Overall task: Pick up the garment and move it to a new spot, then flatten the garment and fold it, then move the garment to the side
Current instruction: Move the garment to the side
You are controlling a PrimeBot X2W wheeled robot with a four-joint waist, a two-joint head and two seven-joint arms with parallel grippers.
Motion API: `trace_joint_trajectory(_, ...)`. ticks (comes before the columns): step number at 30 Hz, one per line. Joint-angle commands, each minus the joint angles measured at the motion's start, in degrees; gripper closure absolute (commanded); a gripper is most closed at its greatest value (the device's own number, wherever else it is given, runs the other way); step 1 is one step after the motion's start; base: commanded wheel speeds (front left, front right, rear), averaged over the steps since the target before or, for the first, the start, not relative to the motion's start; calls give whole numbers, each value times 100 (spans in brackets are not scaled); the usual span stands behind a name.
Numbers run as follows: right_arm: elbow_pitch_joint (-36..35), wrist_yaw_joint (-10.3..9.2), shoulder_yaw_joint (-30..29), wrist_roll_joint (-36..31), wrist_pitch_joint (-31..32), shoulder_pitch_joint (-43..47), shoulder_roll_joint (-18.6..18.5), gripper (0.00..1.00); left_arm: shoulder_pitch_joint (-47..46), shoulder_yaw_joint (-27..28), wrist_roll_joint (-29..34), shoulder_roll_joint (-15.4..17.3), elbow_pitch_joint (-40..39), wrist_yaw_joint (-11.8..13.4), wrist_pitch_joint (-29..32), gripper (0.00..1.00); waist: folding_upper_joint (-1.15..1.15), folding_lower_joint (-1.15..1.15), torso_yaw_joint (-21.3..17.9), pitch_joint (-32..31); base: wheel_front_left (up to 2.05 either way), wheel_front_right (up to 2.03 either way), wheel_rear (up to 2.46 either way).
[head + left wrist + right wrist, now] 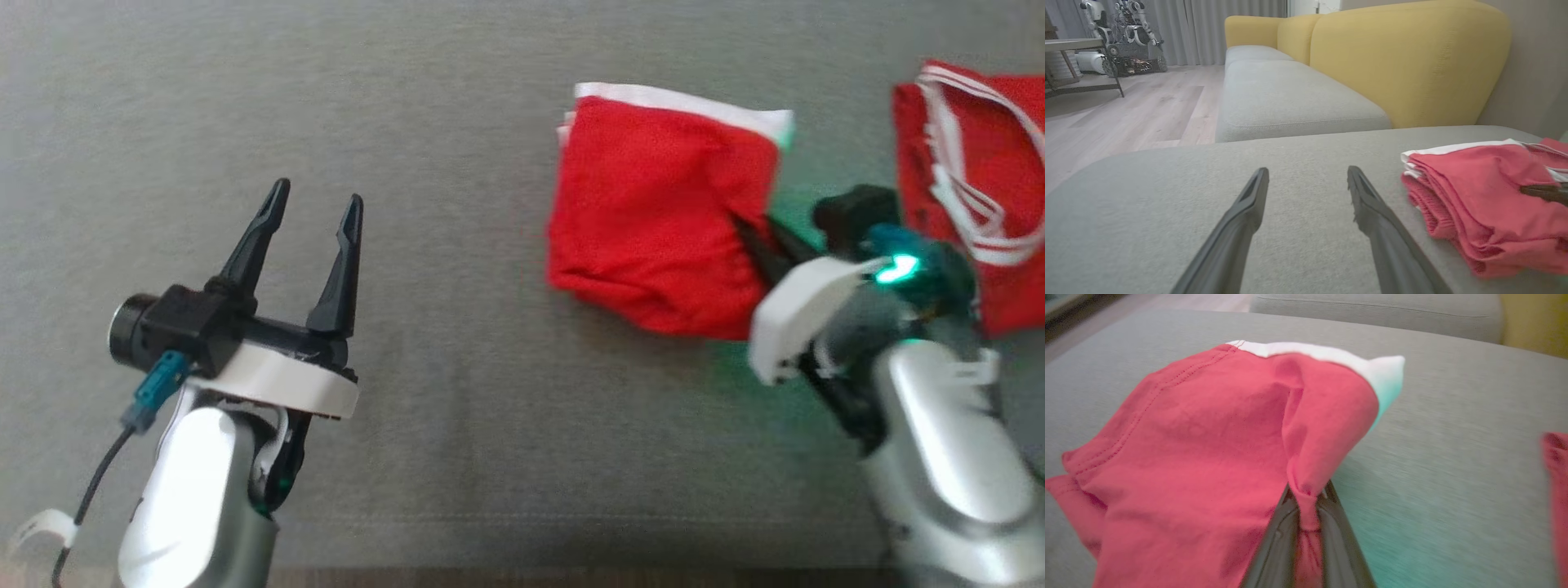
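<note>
Right wrist view — garment [1188, 449] in gripper [1308, 490]

Soft, even room light falls on the grey seat cushion [457, 457] and leaves only faint shadows, though the left arm's silver forearm shell [192, 482] glares to white. A green lamp [898, 268] on the right wrist tints the cushion beside it and, in the right wrist view, the white hem [1384, 367] of the red garment [1200, 449]. That view is smeared towards its right edge, and the right gripper has fingers [1237, 237] that go soft near the lens.
</note>
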Motion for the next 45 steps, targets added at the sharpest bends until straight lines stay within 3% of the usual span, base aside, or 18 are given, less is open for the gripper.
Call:
trace_joint_trajectory(1, -511, -4, -49, -91, 225, 63, -155, 100, -177, 197, 64, 153, -230, -13, -70, 0, 0, 0, -377, 109, 0, 0, 0)
trace_joint_trajectory(6, -1210, -4, -438, -157, 827, 220, -608, 100, -280, 125, 63, 187, -299, -31, -70, 0, 0, 0, -597, 257, 0, 0, 0)
trace_joint_trajectory(12, -1936, -4, -925, -56, 1640, 208, -1427, 100, -445, 38, 47, 237, -396, -52, -70, 0, 0, 0, -723, 496, 0, 0, 0)
trace_joint_trajectory(15, -2039, -4, -1083, 68, 1884, 61, -1913, 100, -496, 20, 39, 258, -436, -56, -70, 0, 0, 0, -748, 603, 0, 0, 0)
trace_joint_trajectory(21, -1775, -4, -1020, 182, 1744, -564, -2791, 100, -584, 14, 21, 318, -476, -62, -70, 0, 0, 0, -802, 785, 0, 0, 0)
trace_joint_trajectory(26, -1089, -4, -956, 238, 1382, -1153, -2827, 100, -696, -26, -12, 338, -471, -72, -70, 0, 0, 0, -806, 928, 0, 0, 0)
trace_joint_trajectory(33, -72, -4, -1281, 189, 991, -1340, -2367, 100, -809, -54, -76, 340, -489, -86, -70, 0, 0, 0, -745, 1070, 0, 0, 0)
trace_joint_trajectory(34, 12, -4, -1348, 188, 906, -1352, -2304, 93, -809, -43, -81, 346, -490, -86, -70, 0, 0, 0, -753, 1079, 0, 0, 0)
trace_joint_trajectory(35, 95, -4, -1403, 187, 829, -1363, -2239, 54, -808, -33, -83, 353, -488, -87, -70, 0, 0, 0, -764, 1084, 0, 0, 0)
trace_joint_trajectory(36, 162, -4, -1449, 162, 734, -1377, -2188, 0, -806, -27, -84, 358, -485, -87, -70, 0, 0, 0, -777, 1087, 0, 0, 0)
trace_joint_trajectory(45, 189, -4, -2051, -116, 78, -1267, -1424, 0, -742, -16, -72, 398, -427, -85, -70, 0, 0, 0, -897, 928, 0, 0, 0)
